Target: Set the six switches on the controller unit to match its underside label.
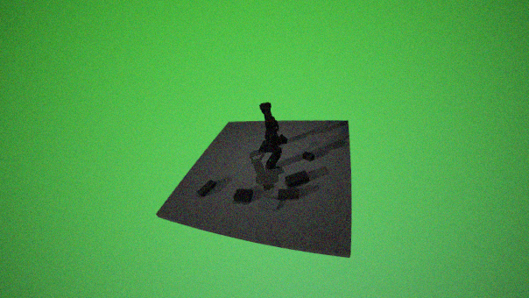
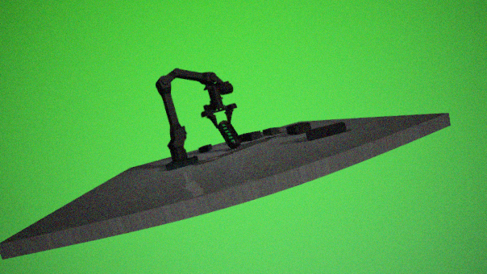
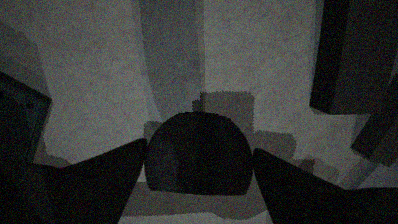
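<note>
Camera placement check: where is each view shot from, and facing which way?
Top: high off the bench, looking down at a slant; whole arm shows.
Exterior: low to the side, looking across the bench, tilted; arm and tool show.
Wrist: on the arm, looking past both fingers at the held unit.
Exterior and wrist share the unit.

1. Grey tabletop (image 1: 306,228) (image 2: 250,173) (image 3: 90,75), dim, with shadows.
2. Squarish block (image 1: 243,195) (image 2: 298,128): landmark.
3. Seen from above, narrow block (image 1: 207,188) (image 2: 326,131) left of it.
4. Low block (image 1: 288,194) (image 2: 272,131) right.
5. Large block (image 1: 297,179) (image 2: 251,136) (image 3: 367,55), small block (image 1: 308,156) (image 2: 205,148): upper right.
</note>
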Controlling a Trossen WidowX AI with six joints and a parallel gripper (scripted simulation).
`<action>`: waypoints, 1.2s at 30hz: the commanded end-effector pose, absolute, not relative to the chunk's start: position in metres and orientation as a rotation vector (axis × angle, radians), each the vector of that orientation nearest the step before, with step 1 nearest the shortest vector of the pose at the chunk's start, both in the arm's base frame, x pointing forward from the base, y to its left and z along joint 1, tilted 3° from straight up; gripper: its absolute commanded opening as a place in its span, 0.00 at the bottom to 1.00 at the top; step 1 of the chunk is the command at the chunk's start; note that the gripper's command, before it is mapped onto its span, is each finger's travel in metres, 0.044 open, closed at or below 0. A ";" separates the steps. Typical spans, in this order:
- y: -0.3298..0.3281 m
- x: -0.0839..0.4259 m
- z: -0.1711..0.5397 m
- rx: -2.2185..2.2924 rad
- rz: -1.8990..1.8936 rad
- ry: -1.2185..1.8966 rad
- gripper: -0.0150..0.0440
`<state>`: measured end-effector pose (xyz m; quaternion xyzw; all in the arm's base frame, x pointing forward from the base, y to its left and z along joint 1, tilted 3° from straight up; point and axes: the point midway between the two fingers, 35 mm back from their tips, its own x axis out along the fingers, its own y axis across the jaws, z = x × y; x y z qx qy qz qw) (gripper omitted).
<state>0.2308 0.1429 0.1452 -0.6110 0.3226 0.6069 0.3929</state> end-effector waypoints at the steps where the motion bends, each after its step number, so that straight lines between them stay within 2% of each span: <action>1: 0.141 0.228 0.138 -1.547 1.543 0.848 0.83; 36: 0.161 0.218 0.123 -1.545 1.544 0.846 0.83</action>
